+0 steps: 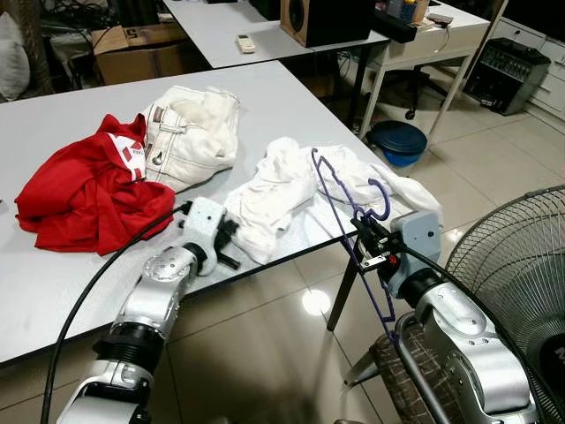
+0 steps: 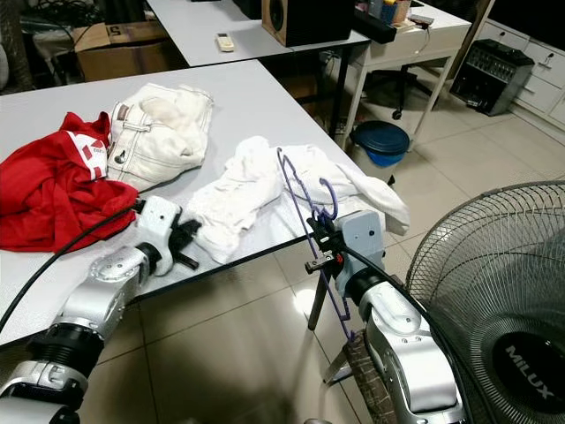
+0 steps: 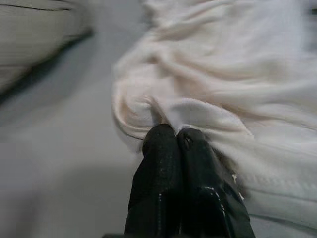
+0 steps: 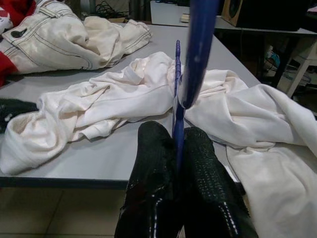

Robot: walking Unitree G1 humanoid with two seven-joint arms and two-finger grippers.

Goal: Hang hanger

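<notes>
Between right fingers (image 4: 208,183): hanger (image 1: 340,212)

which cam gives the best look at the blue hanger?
Left eye view: the blue hanger shows nearly whole, hook to lower bar, clamped in the right gripper beside the white garment. The right eye view shows it much the same. The right wrist view gives a close, blurred wire between the fingers.

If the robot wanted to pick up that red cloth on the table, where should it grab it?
Probably from above, at a raised fold near the middle of the red cloth. It lies crumpled in a heap on the table, so its ridges stand up for the fingers to pinch. The left gripper is nearer, but it is shut on the white shirt; the right gripper holds the hanger.
</notes>
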